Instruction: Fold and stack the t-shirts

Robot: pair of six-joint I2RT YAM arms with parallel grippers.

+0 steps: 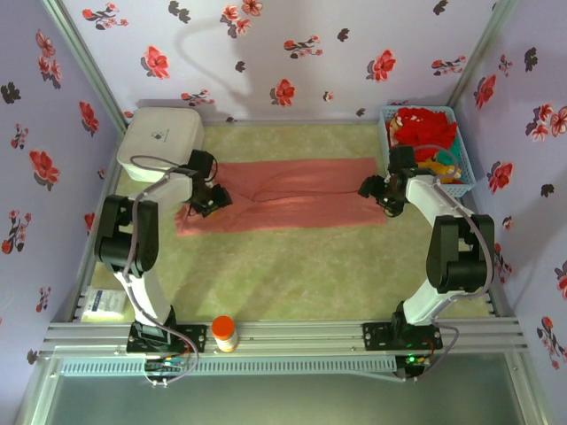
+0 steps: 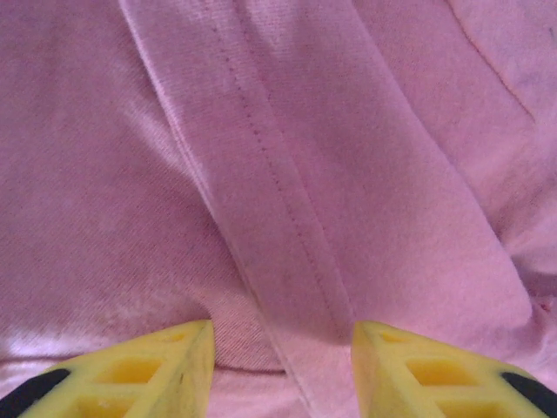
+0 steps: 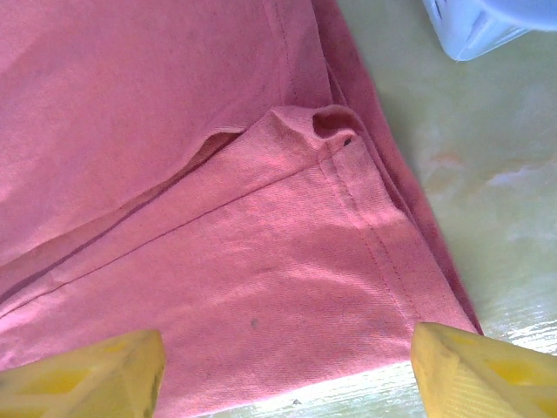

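- The pink shirt (image 1: 292, 190) lies flat on the far half of the table (image 1: 292, 283), long axis running left to right. You have one claw at each short end.
- Your left claw (image 1: 211, 202) is down at the shirt's left end, just in front of the white box (image 1: 159, 137). In its wrist view the jaws stand part-way apart with a stitched fold (image 2: 287, 192) running up between them. I see nothing pinched, so call it released and straddling the fold.
- Your right claw (image 1: 372, 189) hangs over the shirt's right end, near the basket (image 3: 474, 30). Its jaws are wide: released, holding nothing. The hemmed corner (image 3: 348, 252) lies straight below and ahead of it. The shirt's side edge runs down the right of that view, with bare table beyond.
- Key relation: the shirt stretches between your two claws, and each arm is nearest its own end. Neither has to cross over.
- Judgement: the fold looks unfinished. The likely next move is a brief pinch by the left claw, then one by the right. Bite cloth only, since the table is right under it.
- The red shirt (image 1: 423, 124) and the other colours sit bunched in the basket at the far right, well apart from your left arm. The stack is not begun, as far as I can judge.
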